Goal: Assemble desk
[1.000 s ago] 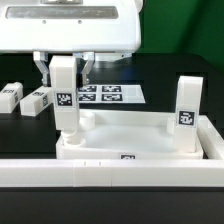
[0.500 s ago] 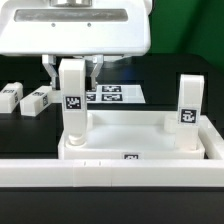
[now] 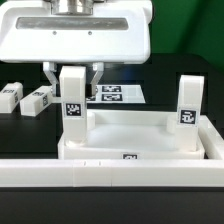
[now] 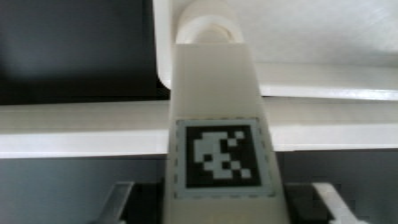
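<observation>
My gripper point(image 3: 72, 80) is clamped on a leg point(image 3: 72, 105). One finger presses each side of its upper part, and the wrist view shows the same squeeze low on the leg's tagged face. I hold the leg upright over the corner of the panel point(image 3: 130, 128) that lies to the exterior view's left, by its front edge.

Over the last second the leg has slid a little toward the exterior view's right. Its top also sits lower than it did, and my wrist has come down with it. I take that to mean the foot has found the corner socket and is sinking in. I cannot see the joint itself, so I cannot say whether it is fully home.

A second leg point(image 3: 187, 110) already stands upright in the panel's corner to the exterior view's right. A third leg point(image 3: 37, 100) and a fourth leg point(image 3: 10, 97) lie flat on the tabletop point(image 3: 170, 85) beyond the panel's left edge, near the marker board point(image 3: 115, 95). The panel rests against the rail point(image 3: 60, 172) along its front edge. By my count this is the second leg of four, so the desk is not yet halfway done.
</observation>
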Tool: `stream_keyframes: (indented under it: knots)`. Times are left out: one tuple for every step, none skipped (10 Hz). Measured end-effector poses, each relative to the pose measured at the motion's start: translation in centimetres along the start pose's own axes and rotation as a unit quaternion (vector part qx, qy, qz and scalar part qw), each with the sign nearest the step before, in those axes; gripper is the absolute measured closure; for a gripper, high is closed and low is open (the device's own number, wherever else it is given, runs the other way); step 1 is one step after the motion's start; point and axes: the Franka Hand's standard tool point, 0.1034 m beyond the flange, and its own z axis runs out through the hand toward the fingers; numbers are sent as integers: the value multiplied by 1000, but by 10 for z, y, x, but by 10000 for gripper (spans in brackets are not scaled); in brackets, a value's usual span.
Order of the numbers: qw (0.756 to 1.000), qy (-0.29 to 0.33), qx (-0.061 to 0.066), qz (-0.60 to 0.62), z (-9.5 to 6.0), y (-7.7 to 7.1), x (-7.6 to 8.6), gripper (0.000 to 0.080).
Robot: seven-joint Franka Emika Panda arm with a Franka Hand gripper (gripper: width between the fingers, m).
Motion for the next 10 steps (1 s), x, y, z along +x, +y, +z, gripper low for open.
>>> stream_keyframes:
  knots:
    - [1000, 5, -2, -1, 0, 0, 0, 509]
    - [1000, 7, -3, -1, 0, 0, 0, 509]
    - [1000, 10, -4, -2, 0, 0, 0, 509]
    - [1000, 10, -4, -3, 0, 0, 0, 509]
    - [1000, 10, -4, -3, 0, 0, 0, 509]
    - [1000, 10, -4, -3, 0, 0, 0, 509]
    - [1000, 10, -4, -2, 0, 0, 0, 436]
    - [1000, 10, -4, -2, 0, 0, 0, 297]
    - [1000, 10, -4, -3, 0, 0, 0, 297]
    - [1000, 10, -4, -2, 0, 0, 0, 177]
